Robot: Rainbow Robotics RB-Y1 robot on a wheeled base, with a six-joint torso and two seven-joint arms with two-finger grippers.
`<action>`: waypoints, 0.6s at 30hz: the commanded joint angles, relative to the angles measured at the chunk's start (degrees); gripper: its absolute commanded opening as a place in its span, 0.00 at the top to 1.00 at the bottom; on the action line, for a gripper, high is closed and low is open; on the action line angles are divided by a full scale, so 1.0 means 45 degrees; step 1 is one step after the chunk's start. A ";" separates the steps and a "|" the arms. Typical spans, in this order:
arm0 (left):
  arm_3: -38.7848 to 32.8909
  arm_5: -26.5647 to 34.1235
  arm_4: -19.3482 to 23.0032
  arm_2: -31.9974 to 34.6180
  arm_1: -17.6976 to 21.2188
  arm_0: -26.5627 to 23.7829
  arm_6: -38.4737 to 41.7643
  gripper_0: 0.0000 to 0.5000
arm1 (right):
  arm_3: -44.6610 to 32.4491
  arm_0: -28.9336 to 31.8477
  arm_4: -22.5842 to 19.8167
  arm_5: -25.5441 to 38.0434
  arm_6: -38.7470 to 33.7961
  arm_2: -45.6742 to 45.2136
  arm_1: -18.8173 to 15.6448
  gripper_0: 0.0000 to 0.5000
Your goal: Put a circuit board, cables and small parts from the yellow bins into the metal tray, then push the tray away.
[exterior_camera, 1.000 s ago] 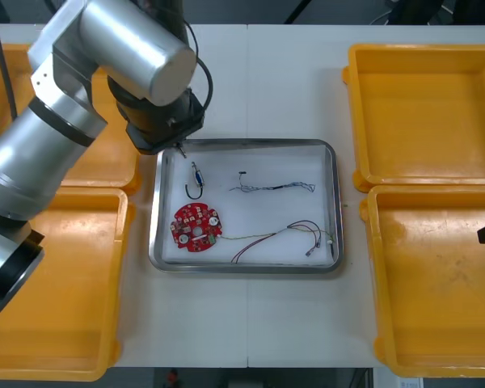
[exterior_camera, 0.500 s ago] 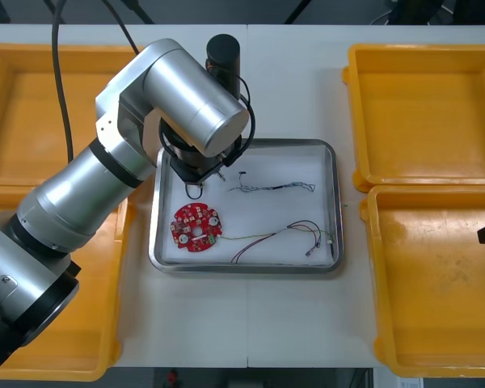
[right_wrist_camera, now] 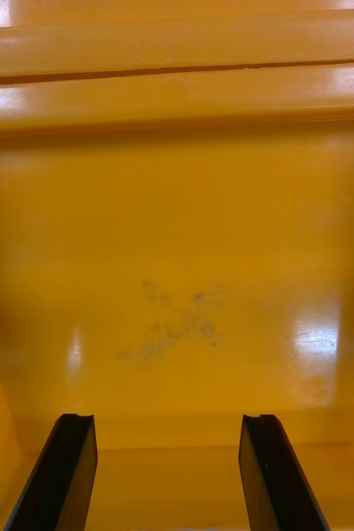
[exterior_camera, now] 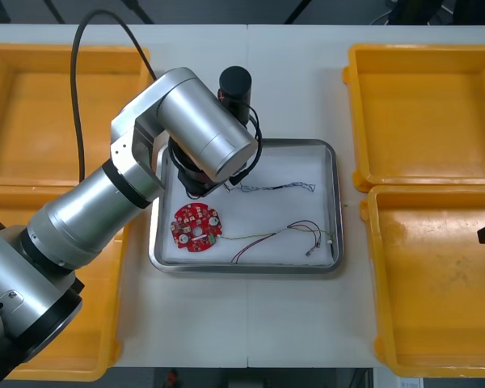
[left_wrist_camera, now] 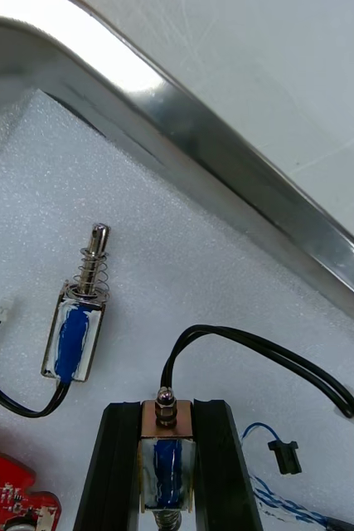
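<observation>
**Reporter:** Where is the left gripper?

**Photographer:** The left gripper point(left_wrist_camera: 167, 412) is low inside the shiny rectangular metal tray point(left_wrist_camera: 226, 178), close to its far left corner. The two yellow plastic bins on the left point(exterior_camera: 56, 105) sit off to its outer side. Its black fingers point(left_wrist_camera: 118, 465) pinch a small metal part with a blue-wrapped body point(left_wrist_camera: 167, 469), whose pin points back toward the wrist.

**Reporter:** What lies around the gripper?

**Photographer:** A second small metal part of the same kind point(left_wrist_camera: 75, 336) lies apart from the fingers on the tray's white foam liner point(left_wrist_camera: 185, 282). A looped black cable point(left_wrist_camera: 251, 340) arcs away from the far end of the pinched part. The round red circuit board point(exterior_camera: 196, 227) rests on the near side of the gripper. To the gripper's right lie the twisted blue and white cable point(exterior_camera: 271, 187) and, nearer the tray's front, the thin red and yellow cable point(exterior_camera: 283, 234).

**Reporter:** And the other arm?

**Photographer:** The right gripper point(right_wrist_camera: 168, 431) hangs over the bare floor of the nearer yellow plastic bin on the right point(right_wrist_camera: 177, 249). It is well apart from the tray, with its fingers spread and nothing between them.
</observation>
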 commanded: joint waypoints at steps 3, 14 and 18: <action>-0.0443 -0.0379 -0.0123 -0.0437 -0.0351 0.0173 0.0280 1.00 | -0.0361 0.0152 0.0081 0.0041 -0.0378 -0.0301 -0.0391 0.00; -0.0443 -0.0633 -0.0123 -0.0573 -0.0273 0.0251 0.0378 1.00 | -0.0361 0.0152 0.0081 0.0041 -0.0378 -0.0301 -0.0391 0.00; -0.0443 -0.0672 -0.0084 -0.0652 -0.0214 0.0290 0.0378 1.00 | -0.0361 0.0152 0.0081 0.0041 -0.0378 -0.0301 -0.0391 0.00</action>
